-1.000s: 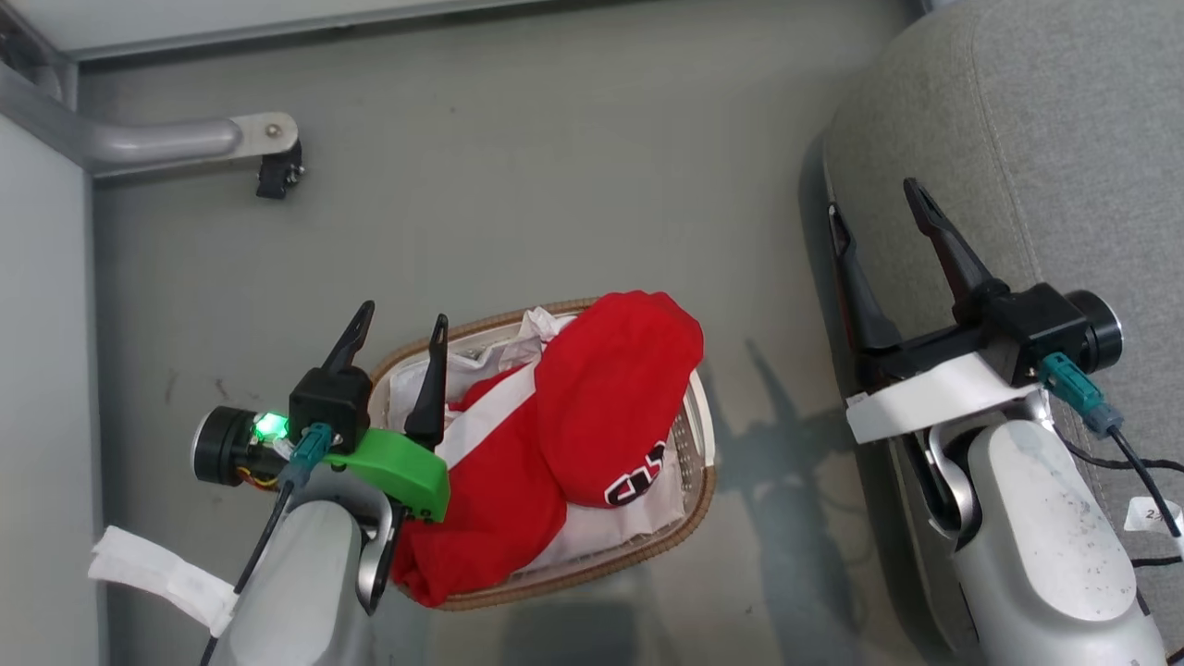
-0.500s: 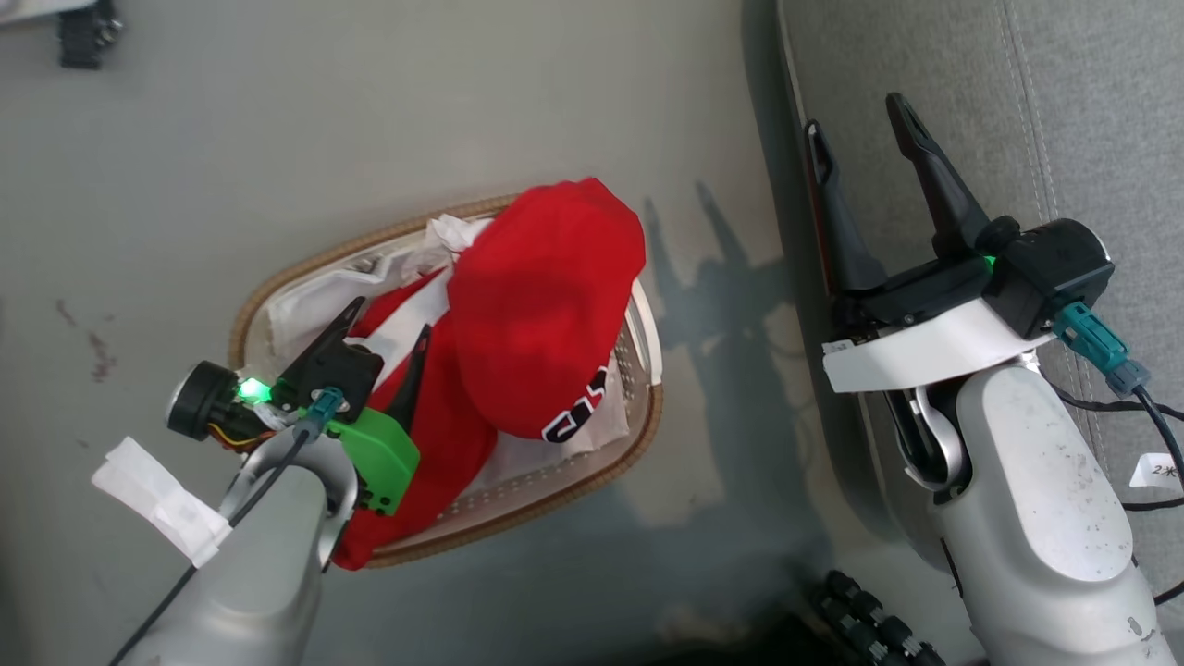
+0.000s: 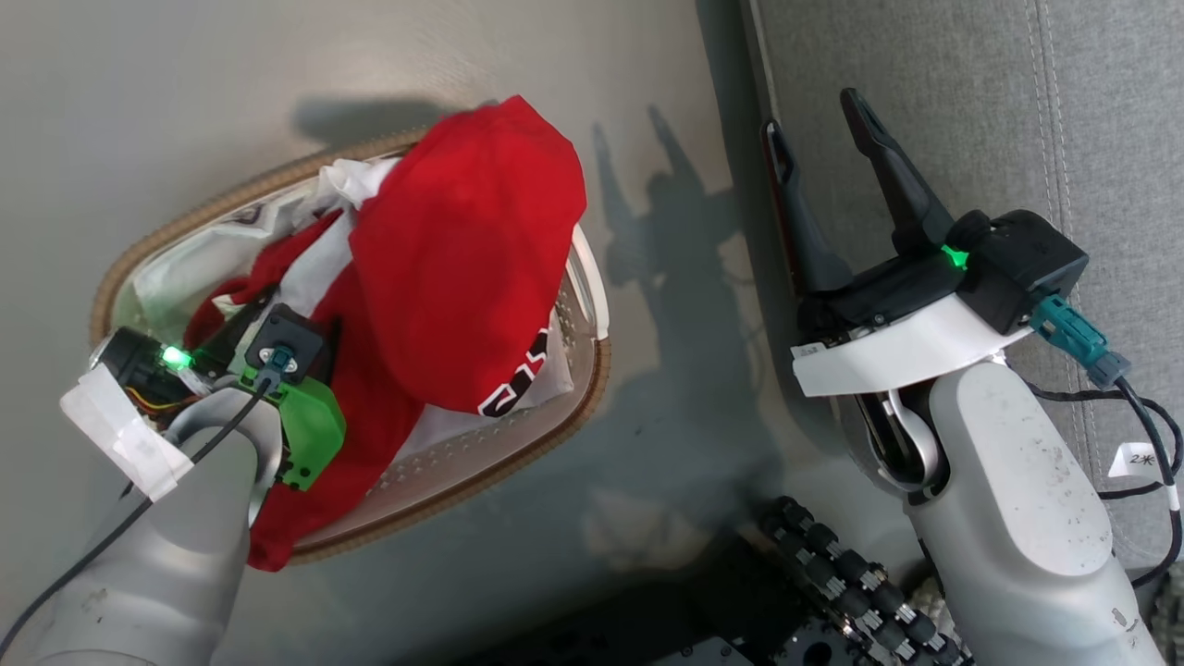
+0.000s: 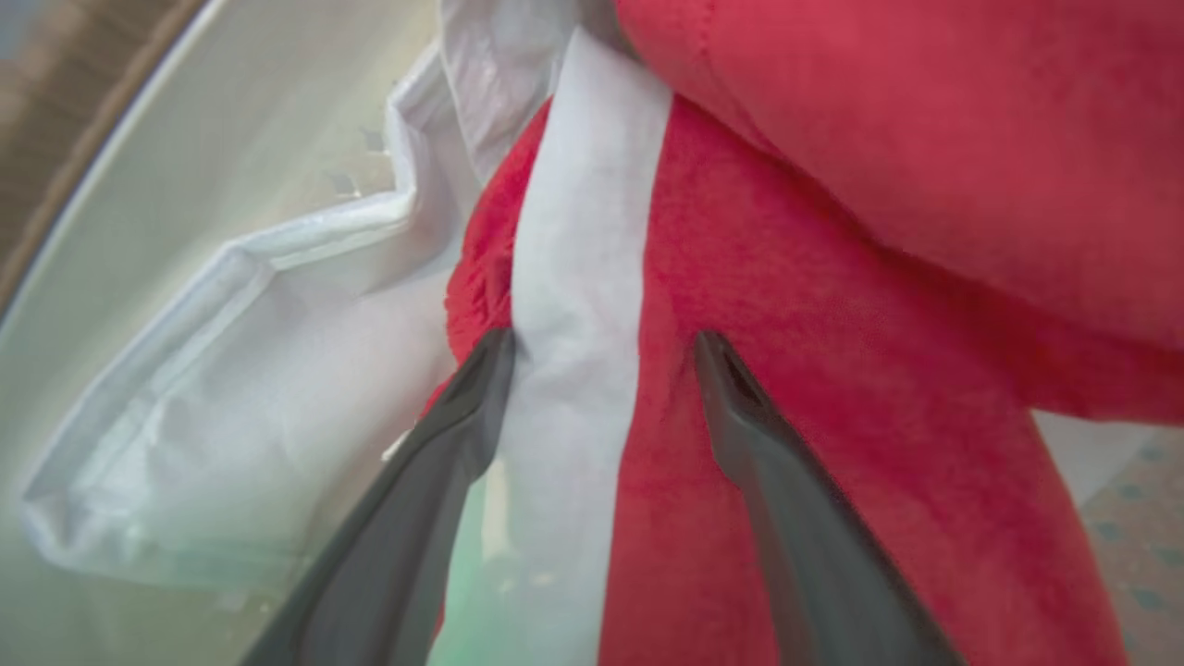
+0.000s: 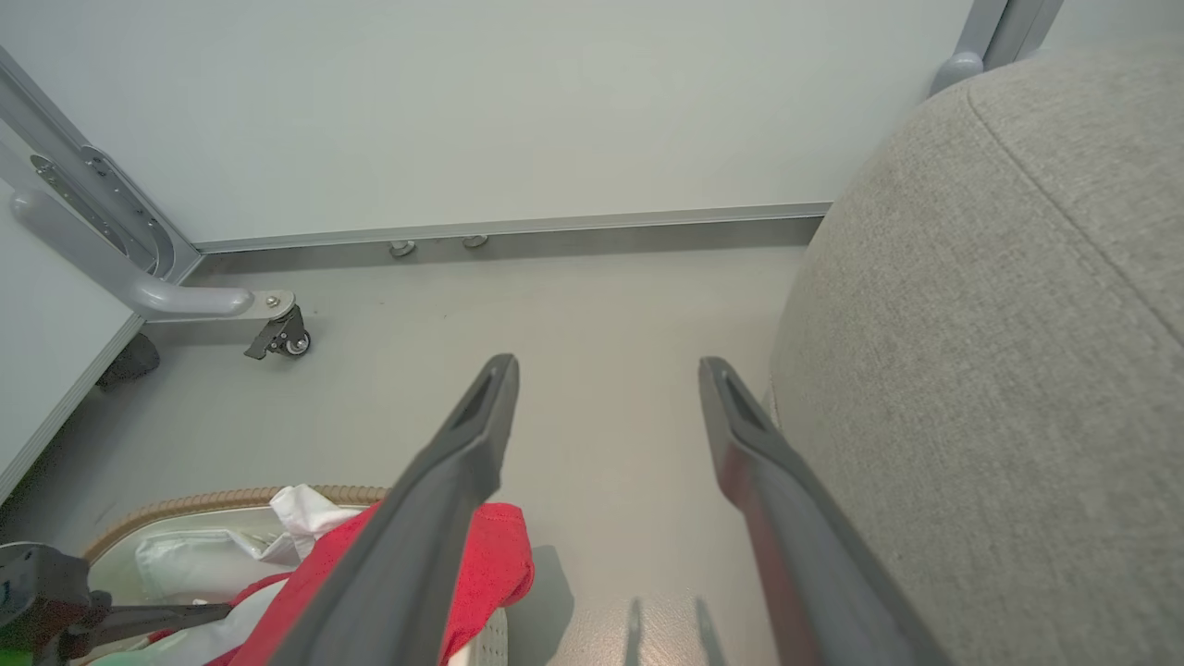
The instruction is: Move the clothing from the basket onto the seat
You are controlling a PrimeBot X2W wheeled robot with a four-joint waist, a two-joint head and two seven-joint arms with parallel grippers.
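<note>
- left gripper [image 4: 606,338]: jaws spread wide, straddling the white stripe [image 4: 578,277] on the clothing [image 4: 832,305]. Tips look to be at the fabric. Can't confirm contact, the wrist view is blurred.
- white liner sheet [image 4: 231,388] sits just beside the left finger. Keep off it; catching it would likely drag the liner or the basket [image 3: 462,458] along.
- clothing is all in the basket, piled above the rim, one red end hanging over by the left arm. Nothing on the seat [image 3: 971,74] yet.
- step in hand, as I read it: first pick. Sink the tips deeper into the red pile before closing, so they bite a thick fold.
- lift straight up. The top garment with the letter patch [image 3: 509,398] may slide off.
- right gripper [image 3: 812,109]: jaws spread, empty, at the seat edge, well apart from the basket.
</note>
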